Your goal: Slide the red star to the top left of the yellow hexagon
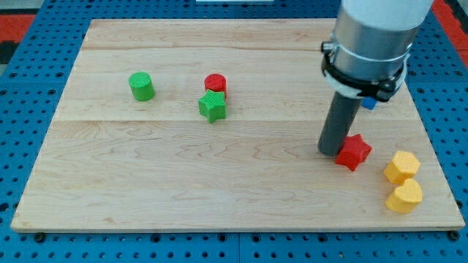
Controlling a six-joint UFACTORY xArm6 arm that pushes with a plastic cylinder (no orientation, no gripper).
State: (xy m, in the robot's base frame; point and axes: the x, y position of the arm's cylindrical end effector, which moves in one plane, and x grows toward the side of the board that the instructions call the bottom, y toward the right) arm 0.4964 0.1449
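Observation:
The red star (354,152) lies at the view's lower right, to the left of and slightly above the yellow hexagon (401,166). My tip (330,151) rests on the board against the star's left side. A second yellow block (404,196), rounded in shape, sits just below the hexagon.
A red cylinder (216,84) and a green star (212,107) touch near the board's upper middle. A green cylinder (142,86) stands further left. A blue block (369,104) peeks out behind the arm's grey body (373,36). The wooden board (146,175) ends close past the yellow blocks.

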